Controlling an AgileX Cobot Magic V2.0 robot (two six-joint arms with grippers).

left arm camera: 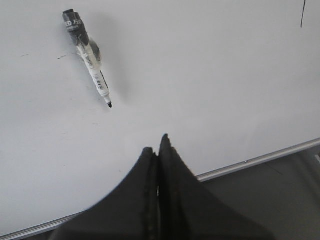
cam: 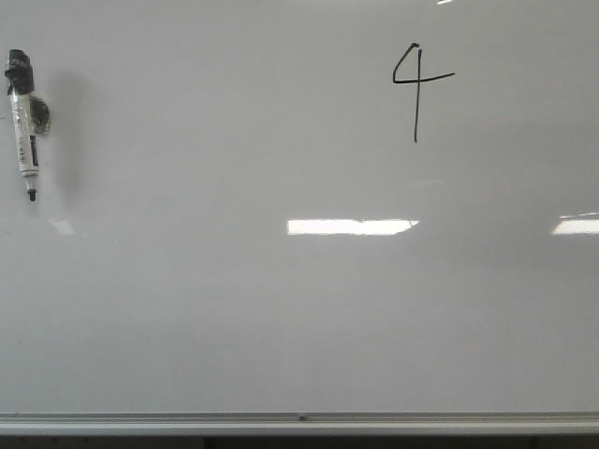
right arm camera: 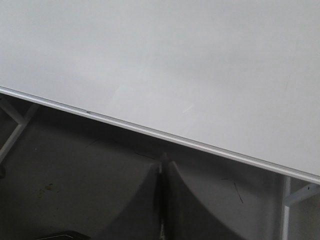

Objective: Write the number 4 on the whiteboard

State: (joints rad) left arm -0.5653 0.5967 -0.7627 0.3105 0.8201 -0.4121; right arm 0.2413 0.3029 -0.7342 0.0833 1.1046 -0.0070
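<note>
A thin black number 4 (cam: 416, 86) is drawn on the upper right of the whiteboard (cam: 281, 309). Its stem end shows in the left wrist view (left arm camera: 302, 14). A white-barrelled marker with a black cap (cam: 24, 124) lies on the board at the far left, tip bare; it also shows in the left wrist view (left arm camera: 87, 53). My left gripper (left arm camera: 159, 145) is shut and empty, over the board's near edge, well apart from the marker. My right gripper (right arm camera: 164, 161) is shut and empty, off the board below its silver rail (right arm camera: 165, 136). Neither gripper shows in the front view.
The silver bottom rail (cam: 299, 423) runs along the board's near edge. Bright light reflections (cam: 351, 226) sit mid-board. Dark floor (right arm camera: 75, 170) and white frame legs (right arm camera: 286, 205) lie beyond the rail.
</note>
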